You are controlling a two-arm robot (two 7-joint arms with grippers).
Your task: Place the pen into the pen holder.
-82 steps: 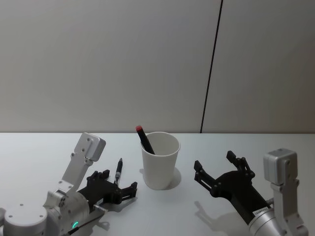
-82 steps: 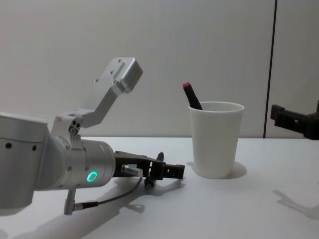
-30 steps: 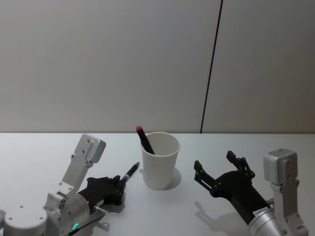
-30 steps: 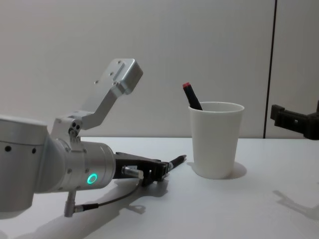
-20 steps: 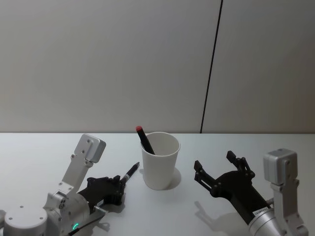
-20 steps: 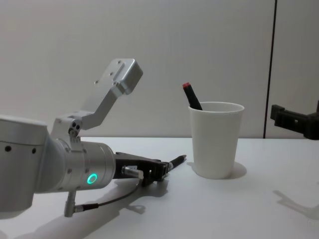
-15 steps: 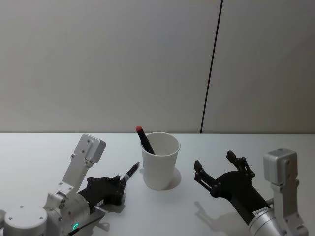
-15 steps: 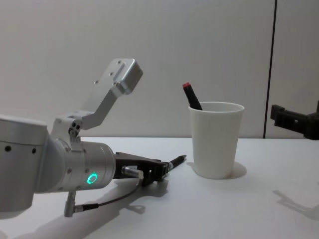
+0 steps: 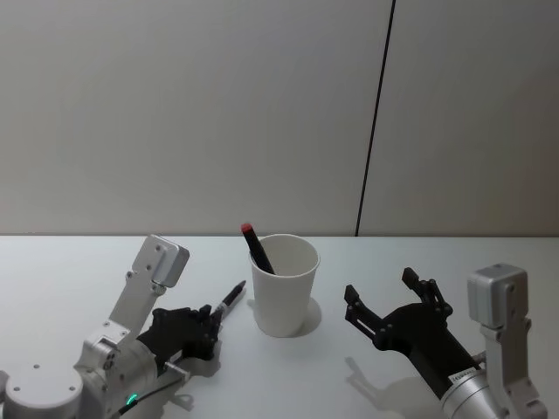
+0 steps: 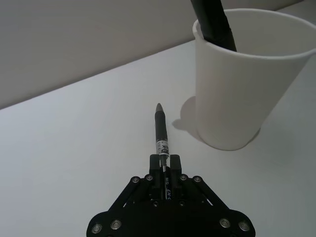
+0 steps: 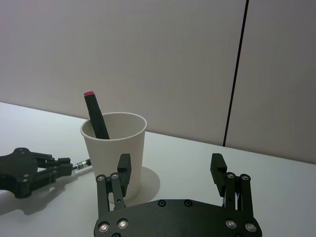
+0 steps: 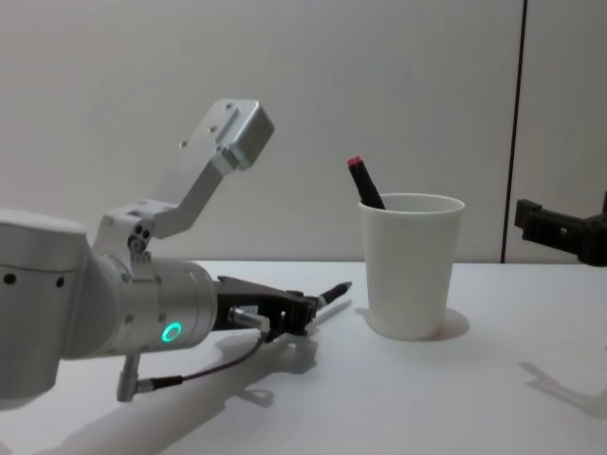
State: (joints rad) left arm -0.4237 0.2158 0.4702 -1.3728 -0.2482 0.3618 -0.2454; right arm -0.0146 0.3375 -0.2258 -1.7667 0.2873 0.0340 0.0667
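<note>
A slim black pen (image 9: 231, 298) sticks out forward from my left gripper (image 9: 210, 316), which is shut on its rear half. Its tip (image 12: 343, 284) points up toward the pen holder (image 9: 284, 297), a white paper cup, and stops just short of the cup's left side. In the left wrist view the pen (image 10: 161, 133) runs straight out from the gripper (image 10: 165, 160) past the cup's left side. A black marker with a red cap (image 9: 255, 244) leans inside the cup. My right gripper (image 9: 379, 285) hovers open to the right of the cup.
The white table (image 9: 367, 253) stretches around the cup. A pale wall with a dark vertical seam (image 9: 376, 122) stands behind it. The cup (image 11: 114, 148) sits ahead of the right gripper (image 11: 171, 163), slightly to its left.
My left gripper closed on the pen, which turned toward the cup. In the last half second it has lifted slightly, raising the pen's tip off the table. The right arm has not moved.
</note>
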